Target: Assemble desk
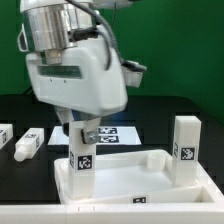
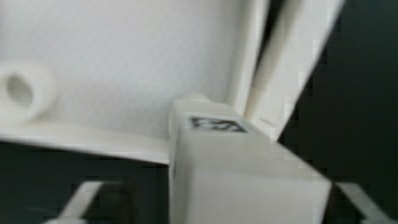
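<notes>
- The panel (image 1: 140, 185) lies at the near edge of the black table (image 1: 30, 190); its raised rim runs all the way round, and the sunken floor between the two standing legs lies open.
- On the exterior view's left there is bare dark tabletop in front of the two loose legs (image 1: 28, 143); they lie flat side by side, well apart from the panel (the outer one is cut off by the picture's edge).
- The marker board (image 1: 115, 133) lies flat behind the panel, partly hidden by the arm (image 1: 75, 70); the arm's bulky white housing fills most of the space above the panel's left half.
- All desk parts are smooth, matt white plastic; the legs are plain rectangular blocks with small black-and-white square tags, and the panel is a shallow square tray.
- In the wrist view a round corner socket (image 2: 18, 90) shows as a ring on the panel's floor.
- The near leg (image 1: 83, 158) stands upright at the panel's corner on the exterior view's left; the far leg (image 1: 185, 150) stands upright at the corner on the exterior view's right.
- The gripper (image 1: 85, 128) holds the near leg by its upper end.
- In the wrist view its fingers (image 2: 80, 203) stand on either side of that leg; a dark gap shows beside the one clearly seen, but the jaws are closed on the leg.
</notes>
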`<act>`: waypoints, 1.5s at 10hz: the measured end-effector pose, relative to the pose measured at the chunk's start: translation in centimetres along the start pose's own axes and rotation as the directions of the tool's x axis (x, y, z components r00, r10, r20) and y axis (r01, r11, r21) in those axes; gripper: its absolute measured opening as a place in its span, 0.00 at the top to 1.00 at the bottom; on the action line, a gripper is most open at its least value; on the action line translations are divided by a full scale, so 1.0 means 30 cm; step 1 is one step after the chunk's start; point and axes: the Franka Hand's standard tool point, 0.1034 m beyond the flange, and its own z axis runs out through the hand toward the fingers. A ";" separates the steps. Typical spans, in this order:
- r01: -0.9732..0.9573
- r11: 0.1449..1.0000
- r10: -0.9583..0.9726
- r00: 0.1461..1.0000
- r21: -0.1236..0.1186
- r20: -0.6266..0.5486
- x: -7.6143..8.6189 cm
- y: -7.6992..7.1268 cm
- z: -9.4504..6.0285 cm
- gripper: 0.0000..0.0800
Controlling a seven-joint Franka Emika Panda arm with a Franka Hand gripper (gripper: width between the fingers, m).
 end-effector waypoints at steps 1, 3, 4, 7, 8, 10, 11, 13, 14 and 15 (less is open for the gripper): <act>0.161 0.987 -0.161 0.987 -0.007 0.026 -0.001 -0.002 0.002 0.24; 0.320 0.947 -0.320 0.947 -0.006 0.041 -0.003 -0.006 0.006 0.20; 0.347 0.938 -0.346 0.937 -0.005 0.042 -0.003 -0.005 0.007 0.19; 0.727 0.684 -0.728 0.686 -0.065 0.013 0.010 -0.027 -0.006 0.19; 0.771 0.634 -0.773 0.634 -0.067 -0.010 0.019 -0.038 -0.011 0.19; 0.720 0.691 -0.722 0.692 -0.067 -0.011 0.019 -0.034 -0.005 0.34; 0.691 0.720 -0.693 0.721 -0.065 -0.014 0.018 -0.034 -0.004 0.51; 0.479 0.875 -0.482 0.875 -0.070 -0.037 0.029 -0.028 -0.009 0.64; 0.262 0.963 -0.265 0.962 -0.062 -0.059 0.031 -0.022 -0.008 0.64; 0.003 0.999 -0.006 0.996 -0.033 -0.085 0.039 -0.013 -0.004 0.64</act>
